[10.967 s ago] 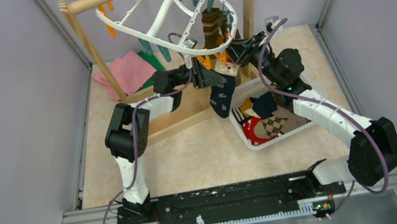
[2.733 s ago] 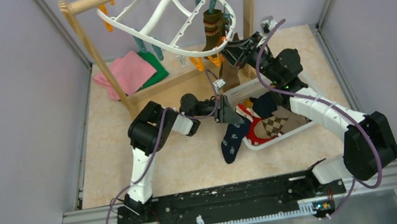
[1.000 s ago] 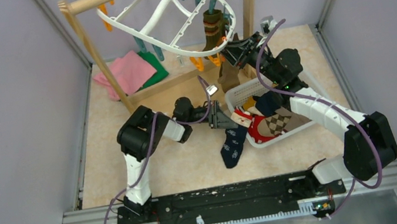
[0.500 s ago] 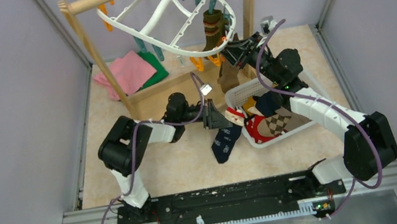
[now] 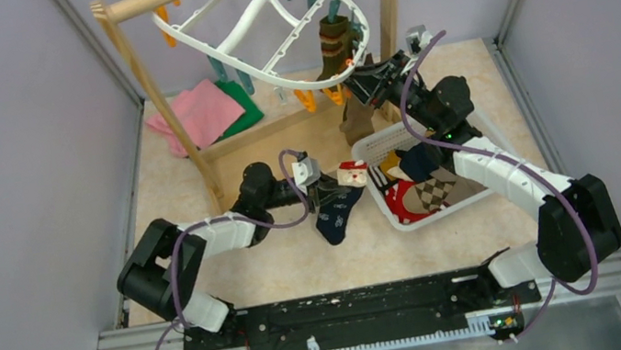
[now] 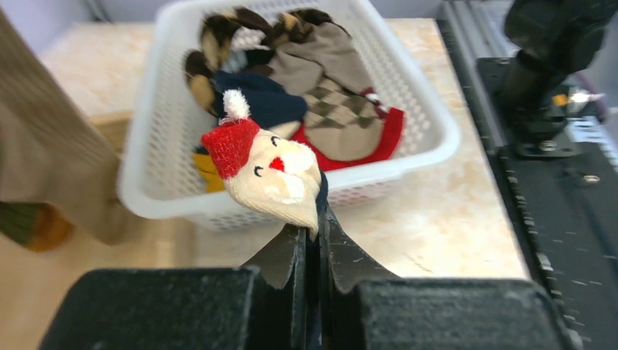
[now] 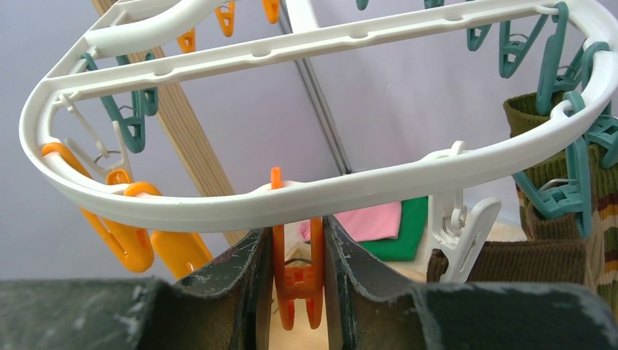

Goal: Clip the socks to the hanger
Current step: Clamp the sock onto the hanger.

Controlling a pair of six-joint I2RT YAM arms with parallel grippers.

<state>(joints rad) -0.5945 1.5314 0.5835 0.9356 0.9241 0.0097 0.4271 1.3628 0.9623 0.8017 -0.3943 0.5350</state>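
Socks (image 5: pixel 423 178) sit mostly heaped in the white slotted basket (image 5: pixel 373 140) on the right, with one in a gripper and two up at the hanger.

At the left of the top view, a pink cloth (image 5: pixel 203 112) and a green cloth (image 5: pixel 246 110) lie flat behind the wooden rack (image 5: pixel 152 87). The rack's upright and base beam cut across between them and the arms. The hanger (image 5: pixel 260 20) hangs tilted from the rack's top pole, with teal and orange clips dangling under its white ring.

Nearer the arms, over bare tabletop and just left of the basket, the left gripper (image 5: pixel 325 193) is pinched tight on a dark navy sock (image 5: pixel 335 220) near its cuff. The wrist view shows the jaws closed with no gap, the cuff's red-hatted face (image 6: pixel 266 171) standing above them. The rack's base beam lies between this sock and the hanger.

Further right, an olive striped sock (image 5: pixel 333 41) hangs clipped at the ring's right end, and a tan sock (image 5: pixel 358 117) hangs just below it. The right gripper (image 5: pixel 360 86) is up beside them. Its fingers (image 7: pixel 251 270) are narrowed onto an orange clip (image 7: pixel 295 284) under the rim, touching both its sides, and a white clip (image 7: pixel 466 226) dangles just to its right.

Rightmost, the basket holds an argyle sock (image 5: pixel 434 189), a red sock (image 5: pixel 402 206) and others, with the right arm reaching over its right side.
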